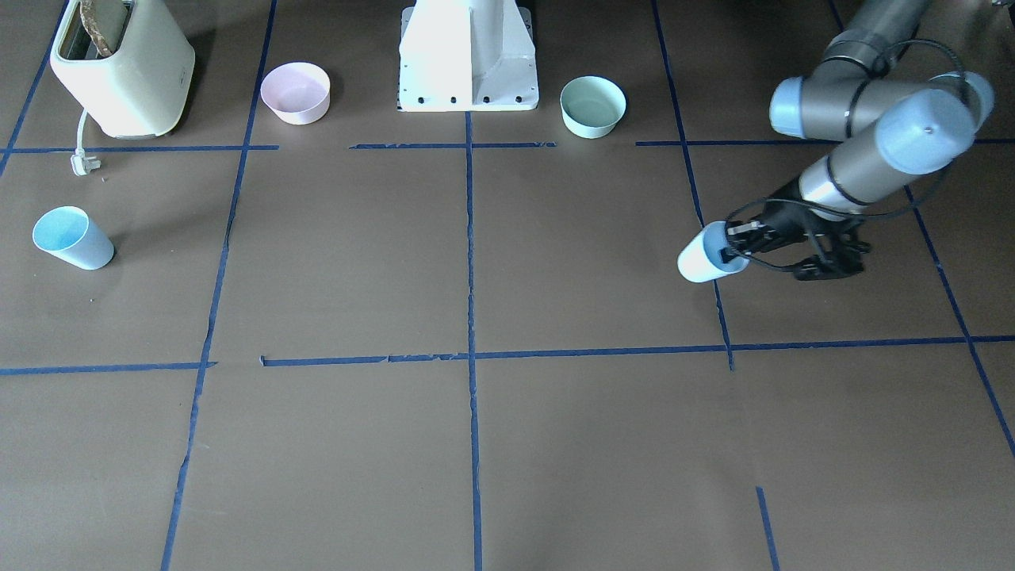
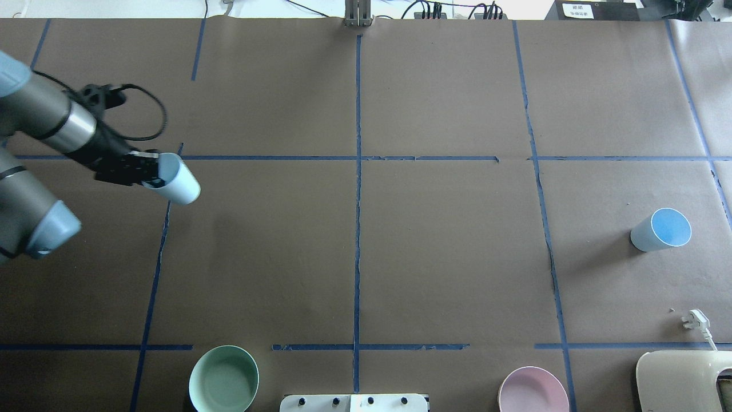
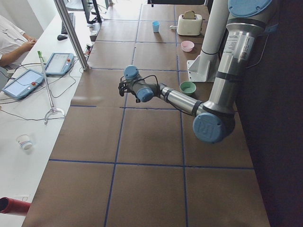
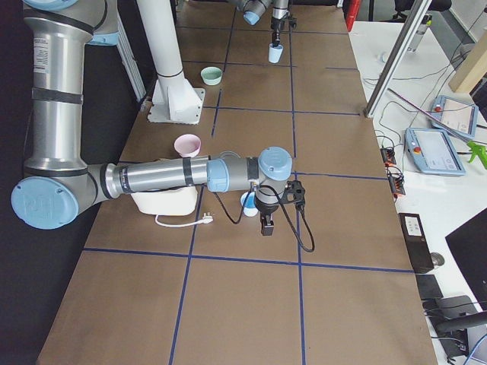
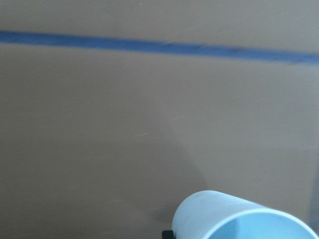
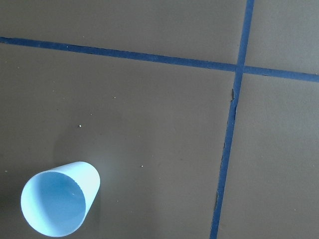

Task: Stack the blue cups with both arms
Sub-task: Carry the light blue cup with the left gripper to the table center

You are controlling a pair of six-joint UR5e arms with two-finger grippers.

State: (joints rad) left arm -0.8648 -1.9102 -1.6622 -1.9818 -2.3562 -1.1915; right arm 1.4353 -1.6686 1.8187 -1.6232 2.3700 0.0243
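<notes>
My left gripper (image 2: 150,174) is shut on the rim of one blue cup (image 2: 176,181), with one finger inside it. The cup hangs tilted on the table's left side, and it also shows in the front view (image 1: 708,257) and the left wrist view (image 5: 239,218). The other blue cup (image 2: 660,230) stands upright and alone on the right side, seen in the front view (image 1: 73,237) and low left in the right wrist view (image 6: 60,201). My right gripper (image 4: 266,220) shows only in the exterior right view, hovering beside that cup (image 4: 248,204). I cannot tell whether it is open or shut.
A cream toaster (image 1: 123,67) with its loose plug (image 1: 82,162) stands near the right-side cup. A pink bowl (image 1: 296,93) and a mint-green bowl (image 1: 592,106) flank the white pedestal (image 1: 468,55). Blue tape lines grid the brown table.
</notes>
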